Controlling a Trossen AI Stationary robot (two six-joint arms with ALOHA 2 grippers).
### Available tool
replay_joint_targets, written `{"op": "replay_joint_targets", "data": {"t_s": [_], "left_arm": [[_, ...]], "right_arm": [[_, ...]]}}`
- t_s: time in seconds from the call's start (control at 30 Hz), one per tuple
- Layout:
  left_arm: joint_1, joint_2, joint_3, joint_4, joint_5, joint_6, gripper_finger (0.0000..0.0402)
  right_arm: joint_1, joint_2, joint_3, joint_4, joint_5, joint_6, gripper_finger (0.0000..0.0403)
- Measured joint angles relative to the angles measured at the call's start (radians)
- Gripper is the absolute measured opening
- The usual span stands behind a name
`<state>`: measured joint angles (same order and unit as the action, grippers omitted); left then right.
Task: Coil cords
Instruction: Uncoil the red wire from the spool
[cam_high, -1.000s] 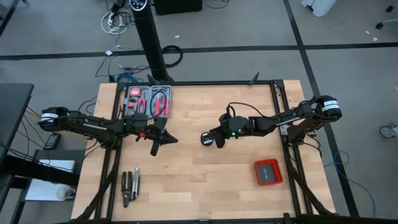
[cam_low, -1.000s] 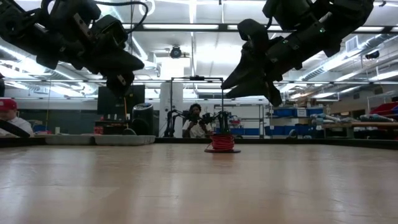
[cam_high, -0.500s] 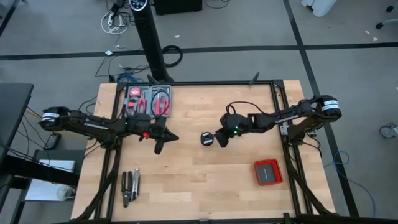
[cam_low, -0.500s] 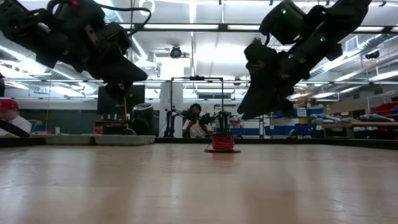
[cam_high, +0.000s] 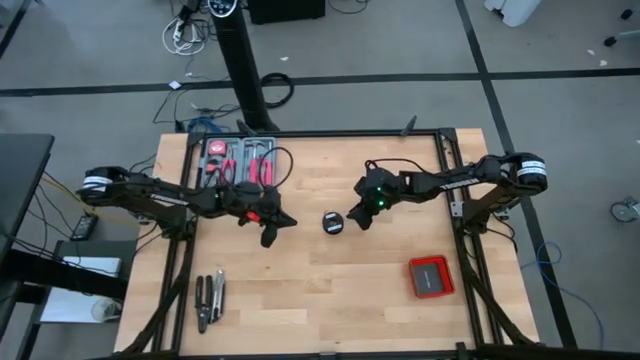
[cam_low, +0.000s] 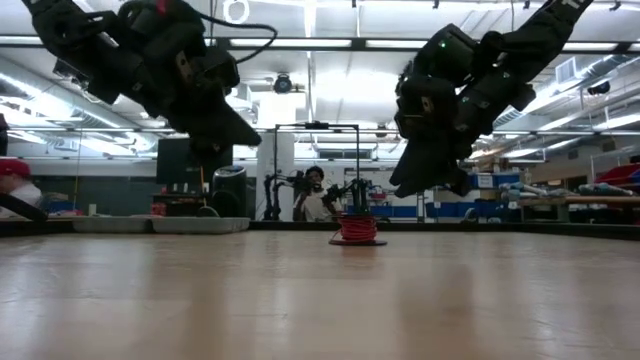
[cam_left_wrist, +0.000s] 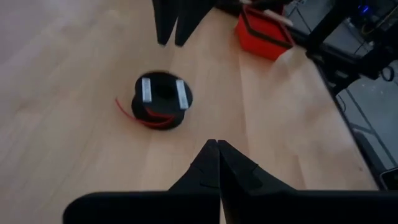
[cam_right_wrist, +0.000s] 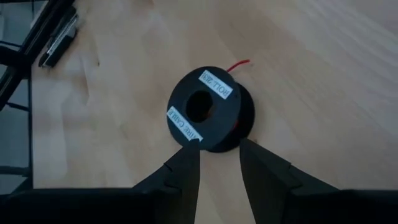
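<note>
The spool (cam_high: 332, 222) stands flat on the desk (cam_high: 330, 290) near its middle, a black reel with red wire (cam_low: 357, 229) wound around it and two white labels on its top face. A short end of wire (cam_right_wrist: 238, 65) sticks out from its side onto the wood.

The right tool (cam_high: 359, 219) hovers just beside the spool, on the side of the right arm. Its fingers (cam_right_wrist: 184, 168) are parted, and in the right wrist view they point at the spool's near edge with the gap between them facing it; they hold nothing. In the low view the tool hangs above the desk, clear of the spool.

The left tool (cam_high: 267, 238) sits on the other side of the spool, near it but apart. Its fingers (cam_left_wrist: 208, 163) are pressed together into one point, with nothing between them, aimed toward the spool.

A red box (cam_high: 431, 276) lies near the desk's right edge, well apart from the spool. A tray of hand tools (cam_high: 238, 163) rests at the far left corner, and pliers (cam_high: 209, 300) lie near the left front.
</note>
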<state>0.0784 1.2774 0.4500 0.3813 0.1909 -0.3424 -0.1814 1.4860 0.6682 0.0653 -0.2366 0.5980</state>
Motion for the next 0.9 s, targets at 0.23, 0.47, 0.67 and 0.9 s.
{"op": "replay_joint_targets", "data": {"t_s": [0.23, 0.47, 0.67, 0.9], "left_arm": [[0.000, 0.093, -0.001, 0.074, -0.023, 0.000, 0.0000], [0.000, 0.225, 0.024, 0.180, -0.016, -0.018, 0.0000], [0.000, 0.312, 0.127, 0.169, 0.050, 0.020, 0.0000], [0.009, 0.323, 0.149, 0.162, 0.053, 0.023, 0.0000]], "right_arm": [[0.001, 0.001, 0.000, -0.018, -0.013, 0.000, 0.0114], [-0.017, 0.001, 0.000, -0.027, -0.022, -0.015, 0.0114], [-0.076, 0.001, 0.000, -0.030, -0.044, -0.063, 0.0114], [-0.036, 0.002, 0.000, -0.031, -0.047, -0.086, 0.0114]]}}
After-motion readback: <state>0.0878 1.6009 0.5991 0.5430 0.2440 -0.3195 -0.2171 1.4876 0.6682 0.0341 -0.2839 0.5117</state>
